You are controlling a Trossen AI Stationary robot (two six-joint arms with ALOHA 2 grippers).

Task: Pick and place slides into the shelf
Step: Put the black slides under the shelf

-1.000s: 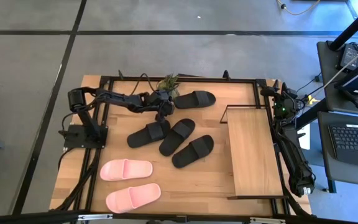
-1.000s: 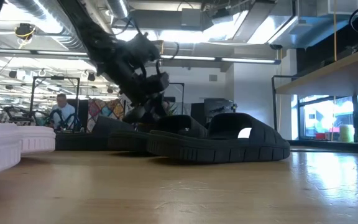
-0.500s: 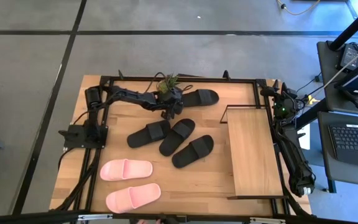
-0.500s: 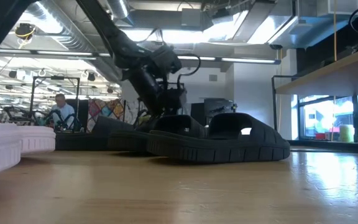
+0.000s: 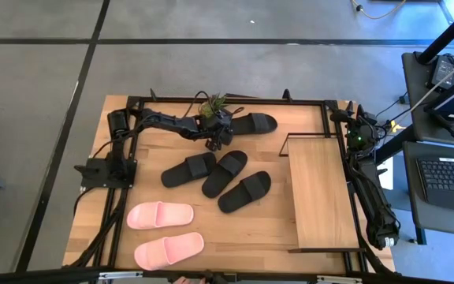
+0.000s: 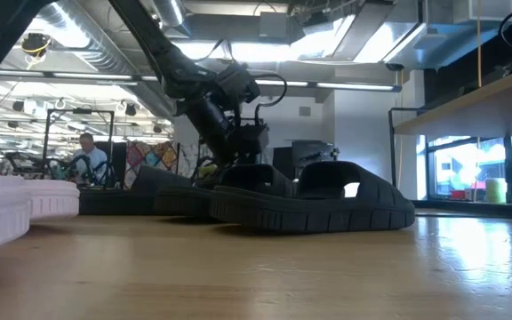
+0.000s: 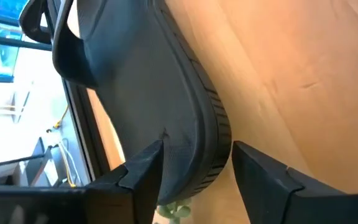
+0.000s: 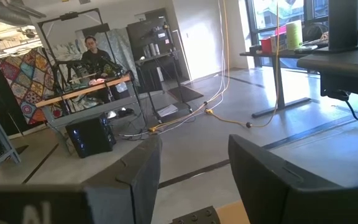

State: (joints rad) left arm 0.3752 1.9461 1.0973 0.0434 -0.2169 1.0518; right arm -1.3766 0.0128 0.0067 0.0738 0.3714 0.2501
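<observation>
Four black slides lie sole-down on the wooden table: one near the far edge (image 5: 251,124) and three in the middle (image 5: 189,168), (image 5: 225,172), (image 5: 245,191). Two pink slides (image 5: 160,214), (image 5: 169,249) lie near the front left. The shelf (image 5: 318,192) stands at the right with a bare top board. My left gripper (image 5: 221,132) is open at the heel end of the far black slide (image 7: 185,137), one finger on either side of it. My right gripper (image 8: 191,186) is open, parked along the table's right edge (image 5: 383,230), and faces the room. My left gripper has its fingers (image 7: 145,168) on either side of the far black slide's heel end (image 7: 197,124), coming slanted down from the table's left and along the slide. The slide lies flat on the table. Whether the fingers touch it, I cannot tell.
A small green plant (image 5: 213,103) sits at the far edge just behind my left gripper. A dark frame (image 5: 227,100) runs around the table. The three middle slides lie close in front of the left arm. A person (image 8: 95,53) sits in the room beyond.
My left gripper has moved slightly right and down, at the heel end of the far black slide. It has held there for the last half second. The far black slide has shifted slightly right; the others lie where they were.
</observation>
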